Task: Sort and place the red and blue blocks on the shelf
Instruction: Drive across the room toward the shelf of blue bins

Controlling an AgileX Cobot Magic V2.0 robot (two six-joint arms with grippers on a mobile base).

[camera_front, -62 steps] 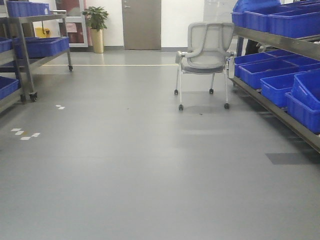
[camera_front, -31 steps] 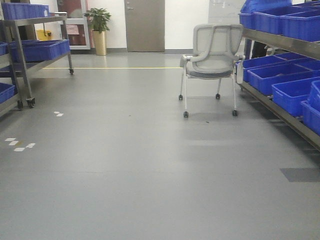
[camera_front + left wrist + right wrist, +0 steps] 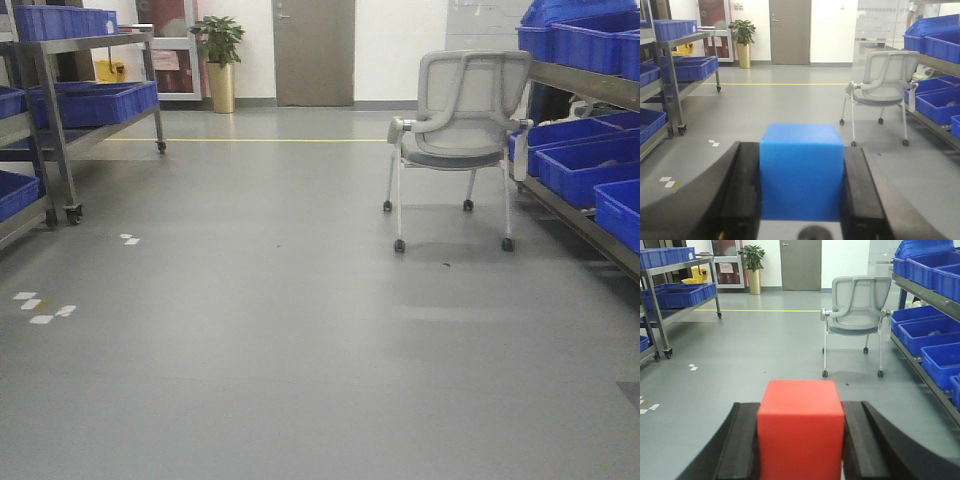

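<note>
Seemingly light, stiff and matte, the blue cube (image 3: 801,175) sits side-clamped in the left pincer (image 3: 801,150), the red cube (image 3: 801,432) in the right pincer (image 3: 800,407).

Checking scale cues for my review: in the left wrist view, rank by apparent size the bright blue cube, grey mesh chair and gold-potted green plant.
Largest, too close to split: bright blue cube and grey mesh chair; the cube fills that much only by sitting at the lens.
Smallest: gold-potted green plant.
</note>
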